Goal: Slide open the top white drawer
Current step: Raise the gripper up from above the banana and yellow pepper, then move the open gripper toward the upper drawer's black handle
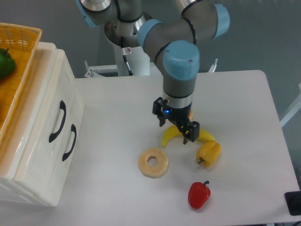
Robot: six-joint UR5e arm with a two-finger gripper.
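Observation:
The cream-white cabinet stands at the left edge of the table. Its top white drawer [51,101] is shut, with a curved black handle [57,121] on its front. The lower drawer's handle [69,142] sits just beside it. My gripper [176,126] is well to the right of the cabinet, near the middle of the table. It points down over a yellow banana [170,137]. Its black fingers [192,132] stand apart, open, holding nothing.
An orange wicker basket [21,44] with a green pepper [4,63] sits on the cabinet. On the table [244,103] lie a pale ring-shaped donut [153,163], a yellow pepper [209,153] and a red pepper [199,194]. A dark object [294,203] lies at the right edge.

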